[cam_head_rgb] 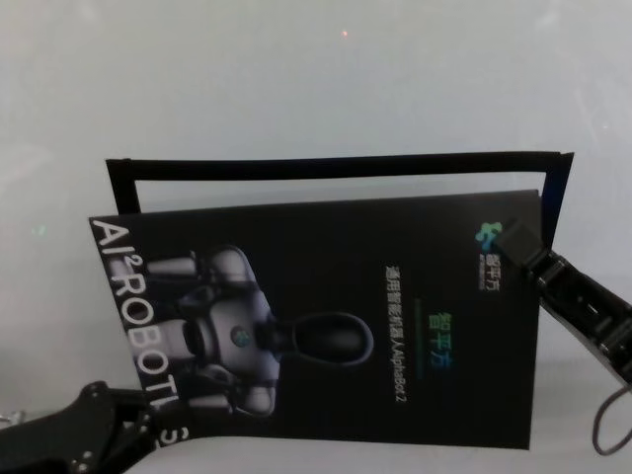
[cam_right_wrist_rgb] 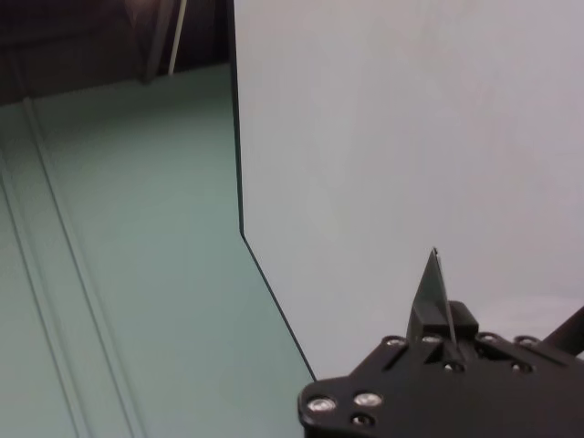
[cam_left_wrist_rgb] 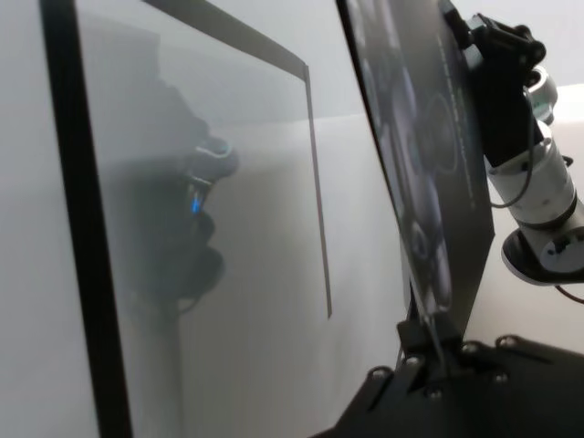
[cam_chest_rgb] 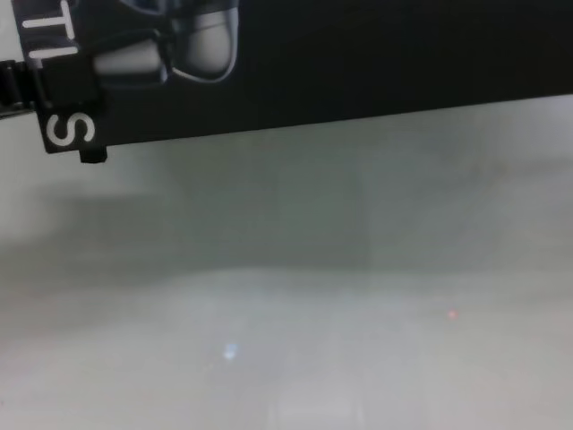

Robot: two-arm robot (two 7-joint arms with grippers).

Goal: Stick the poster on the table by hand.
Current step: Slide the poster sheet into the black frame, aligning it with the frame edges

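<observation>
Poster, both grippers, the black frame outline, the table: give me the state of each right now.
poster: held up off the table, tilted, gripped at two edges.
left gripper: shut on the poster's lettered edge.
right gripper: shut on the poster's opposite edge.
black frame outline: lying flat on the table, beyond the poster.
table: poster not yet stuck on it.

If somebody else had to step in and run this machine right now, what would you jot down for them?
Left gripper: shut on the poster, at its near left corner by the white letters.
Right gripper: shut on the poster's far right corner.
The poster hangs between both arms, lifted clear of the table. A black outline frame lies on the table beyond and partly under it.
Done: poster picked up and spread.
Left: lower it, press it flat, let go.
</observation>
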